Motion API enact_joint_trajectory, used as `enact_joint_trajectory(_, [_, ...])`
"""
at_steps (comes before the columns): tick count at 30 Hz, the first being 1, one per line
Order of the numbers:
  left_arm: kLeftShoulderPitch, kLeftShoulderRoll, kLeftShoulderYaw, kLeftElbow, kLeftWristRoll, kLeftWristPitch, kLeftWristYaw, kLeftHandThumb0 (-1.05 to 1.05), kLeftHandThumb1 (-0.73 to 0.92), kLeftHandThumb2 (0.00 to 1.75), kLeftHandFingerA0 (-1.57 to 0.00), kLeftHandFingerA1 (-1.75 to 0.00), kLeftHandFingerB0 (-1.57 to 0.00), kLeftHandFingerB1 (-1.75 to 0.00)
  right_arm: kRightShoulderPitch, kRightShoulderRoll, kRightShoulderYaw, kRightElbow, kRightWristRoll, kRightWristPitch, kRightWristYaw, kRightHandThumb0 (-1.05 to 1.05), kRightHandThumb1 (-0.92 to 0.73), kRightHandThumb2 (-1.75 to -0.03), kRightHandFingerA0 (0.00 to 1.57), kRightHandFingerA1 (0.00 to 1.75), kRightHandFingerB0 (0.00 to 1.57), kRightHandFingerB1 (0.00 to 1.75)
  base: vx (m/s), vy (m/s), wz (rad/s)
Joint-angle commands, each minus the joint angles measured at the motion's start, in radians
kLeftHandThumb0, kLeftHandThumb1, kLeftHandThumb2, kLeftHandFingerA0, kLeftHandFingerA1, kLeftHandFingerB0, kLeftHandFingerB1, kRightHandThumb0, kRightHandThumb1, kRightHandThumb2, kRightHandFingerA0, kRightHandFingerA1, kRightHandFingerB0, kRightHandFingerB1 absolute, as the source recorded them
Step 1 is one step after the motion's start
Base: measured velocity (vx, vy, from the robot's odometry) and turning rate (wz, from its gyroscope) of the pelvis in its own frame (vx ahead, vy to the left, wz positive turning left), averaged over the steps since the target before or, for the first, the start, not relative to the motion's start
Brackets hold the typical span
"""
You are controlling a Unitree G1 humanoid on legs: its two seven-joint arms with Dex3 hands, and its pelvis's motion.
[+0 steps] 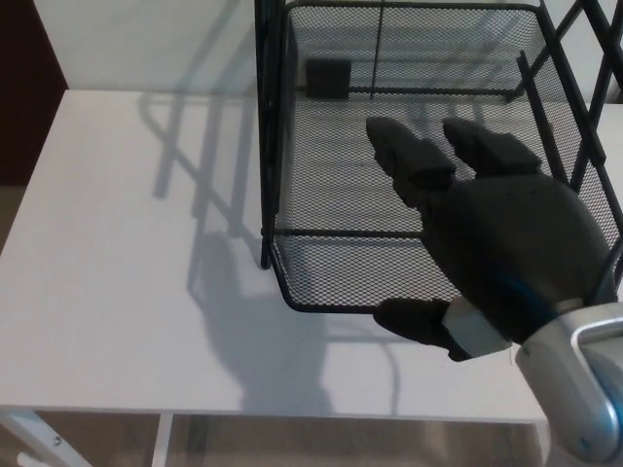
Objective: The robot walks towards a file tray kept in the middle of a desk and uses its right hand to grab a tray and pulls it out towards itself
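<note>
Black wire-mesh tray [321, 282], seemingly metal; matt white desk [127, 292].

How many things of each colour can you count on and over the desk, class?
Black: 2, the mesh file tray and the right hand open over it
White: 1, the desk
Total: 3

The bench [127, 292] is plain white, crossed by soft grey shadows. The file tray [331, 272] in the upper right of the frame is black wire mesh with a fine diamond pattern on black rods. The right hand [487, 238] is matte black, its wrist silver-grey at lower right. Dark maroon fills the upper left corner.
</note>
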Motion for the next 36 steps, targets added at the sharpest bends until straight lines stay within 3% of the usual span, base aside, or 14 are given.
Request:
enact_joint_trajectory(1, [0.006,0.014,0.002,-0.003,0.004,0.019,-0.004,-0.15,0.51,0.56,-0.48,-0.44,-0.39,-0.39,-0.001,0.012,-0.013,-0.020,-0.020,-0.036,0.063,-0.85,-0.52,-0.84,0.00,0.09,0.00,0.00,0.00,0.000,0.00])
enact_joint_trajectory(12, [-0.002,0.019,0.004,-0.023,0.009,0.034,-0.009,-0.15,0.51,0.56,-0.48,-0.44,-0.39,-0.38,0.103,-0.013,-0.023,0.190,0.002,-0.027,-0.074,-0.77,-0.47,-0.80,0.00,0.15,0.00,0.07,0.00,0.000,0.00])
enact_joint_trajectory(17, [0.000,0.022,0.002,-0.010,0.015,0.008,-0.001,-0.14,0.52,0.56,-0.48,-0.44,-0.40,-0.38,0.123,-0.028,-0.025,0.251,0.014,-0.029,-0.135,-0.81,-0.49,-0.81,0.00,0.13,0.00,0.00,0.00,0.000,0.00])
enact_joint_trajectory(23, [0.005,0.021,0.001,-0.022,0.020,0.022,-0.002,-0.13,0.52,0.57,-0.48,-0.44,-0.39,-0.38,0.119,-0.023,-0.015,0.271,0.002,-0.023,-0.161,-0.77,-0.47,-0.80,0.00,0.16,0.00,0.05,0.00,0.000,0.00])
enact_joint_trajectory(36, [0.001,0.018,0.002,-0.021,0.016,0.023,-0.006,-0.13,0.52,0.56,-0.48,-0.43,-0.39,-0.38,0.125,-0.007,0.033,0.310,-0.046,-0.009,-0.208,-0.80,-0.49,-0.80,0.00,0.07,0.00,0.01,0.00,0.000,0.00])
